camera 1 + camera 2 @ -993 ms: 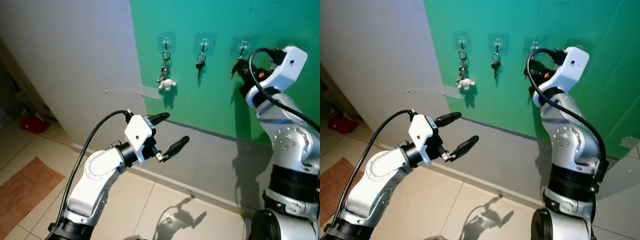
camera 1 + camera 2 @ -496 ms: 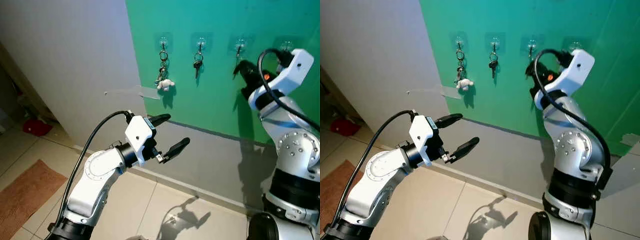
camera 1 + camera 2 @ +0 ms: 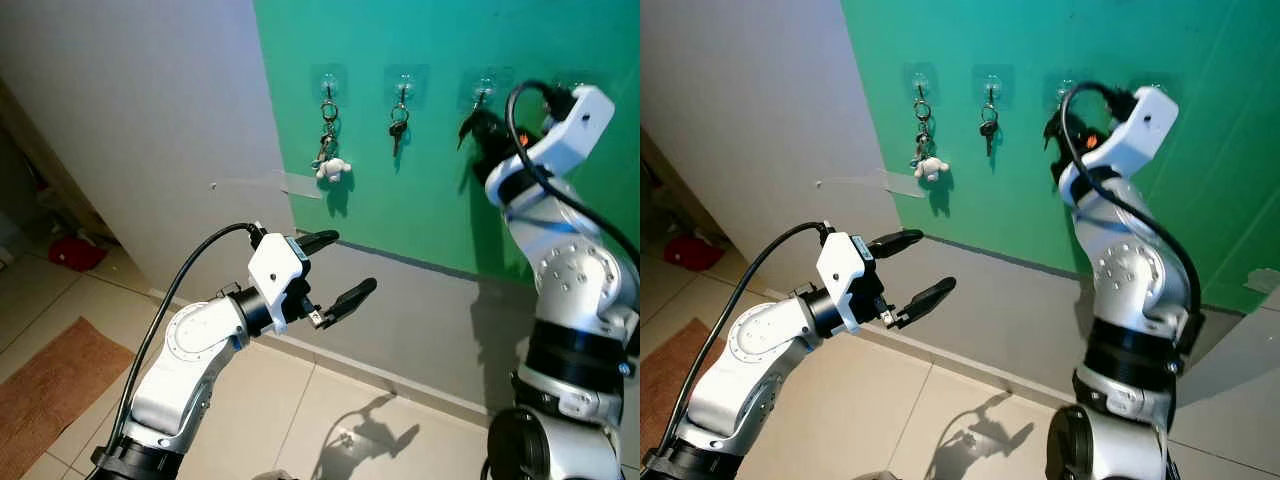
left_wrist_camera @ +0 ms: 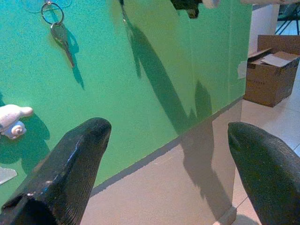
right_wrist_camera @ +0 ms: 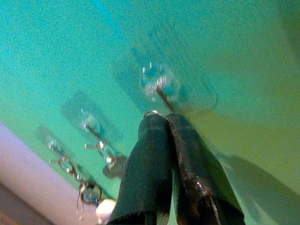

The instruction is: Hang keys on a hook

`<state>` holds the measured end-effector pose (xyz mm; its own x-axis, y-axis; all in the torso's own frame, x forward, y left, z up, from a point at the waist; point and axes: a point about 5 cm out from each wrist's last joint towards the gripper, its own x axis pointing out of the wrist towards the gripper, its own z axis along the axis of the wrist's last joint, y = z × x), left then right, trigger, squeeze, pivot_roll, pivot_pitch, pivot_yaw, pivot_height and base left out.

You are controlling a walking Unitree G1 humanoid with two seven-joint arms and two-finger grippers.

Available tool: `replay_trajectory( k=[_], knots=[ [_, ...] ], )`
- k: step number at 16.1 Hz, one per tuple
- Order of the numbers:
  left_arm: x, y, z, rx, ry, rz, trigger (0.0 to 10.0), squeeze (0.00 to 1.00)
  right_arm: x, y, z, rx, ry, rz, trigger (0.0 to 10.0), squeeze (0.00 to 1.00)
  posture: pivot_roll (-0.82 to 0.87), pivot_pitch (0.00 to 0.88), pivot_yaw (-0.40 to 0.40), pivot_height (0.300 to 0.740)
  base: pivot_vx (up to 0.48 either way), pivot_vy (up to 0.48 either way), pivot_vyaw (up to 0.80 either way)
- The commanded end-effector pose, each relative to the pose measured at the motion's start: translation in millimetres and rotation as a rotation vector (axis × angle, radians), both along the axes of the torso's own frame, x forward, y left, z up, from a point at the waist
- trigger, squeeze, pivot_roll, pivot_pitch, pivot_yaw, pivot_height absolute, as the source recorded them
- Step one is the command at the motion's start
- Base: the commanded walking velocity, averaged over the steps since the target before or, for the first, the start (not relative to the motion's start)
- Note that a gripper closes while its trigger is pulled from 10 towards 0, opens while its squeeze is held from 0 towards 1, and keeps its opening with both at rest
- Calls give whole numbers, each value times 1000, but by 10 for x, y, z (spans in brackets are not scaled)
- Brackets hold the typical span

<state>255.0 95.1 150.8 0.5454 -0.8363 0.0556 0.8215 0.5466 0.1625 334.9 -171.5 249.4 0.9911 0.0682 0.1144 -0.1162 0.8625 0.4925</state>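
Currently the right gripper (image 5: 161, 117) is raised against the green wall (image 3: 560, 40), its two black fingers pressed together on a small metal key ring (image 5: 153, 113) that peeks out at their tips. The ring sits directly below a clear adhesive hook (image 5: 157, 82), touching or nearly touching it; contact cannot be confirmed. A key hangs beside the fingertips. The left gripper (image 3: 335, 268) is held out in mid-air well short of the wall, fingers spread wide, holding nothing. Two neighbouring hooks carry a key bunch with a white plush charm (image 3: 333, 168) and a single key (image 3: 398, 128). The right wrist view is blurred and grainy.
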Motion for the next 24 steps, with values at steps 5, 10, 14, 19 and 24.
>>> replay_trajectory(
  k=[5, 10, 14, 19, 24],
  knots=[
    [-18, 19, 16, 6, -10, -7, 10000, 0, 52, -16, 19, 25, -4, -25, 10000, 0, 5, 0, 100, 740, 0, 0, 0],
    [-13, 5, 21, 5, -12, -9, 10000, 0, 83, -81, -50, 28, 26, -80, 10000, 0, 1, 0, 103, 740, 0, 0, 0],
    [-13, -19, 19, -1, -9, -14, 10000, 0, 67, -74, -179, -20, 94, -58, 10000, 0, -5, 0, 99, 740, 0, 0, 0],
    [0, -15, 49, -19, -32, 15, 10000, 0, -2, -31, -276, -52, 125, -20, 10000, 0, -6, 0, 92, 740, 0, 0, 0],
    [73, -9, 127, -68, -60, 60, 10000, 0, -53, 6, -324, -66, 136, -1, 10000, 1000, -9, 0, 80, 740, 0, 0, 0]
  ],
)
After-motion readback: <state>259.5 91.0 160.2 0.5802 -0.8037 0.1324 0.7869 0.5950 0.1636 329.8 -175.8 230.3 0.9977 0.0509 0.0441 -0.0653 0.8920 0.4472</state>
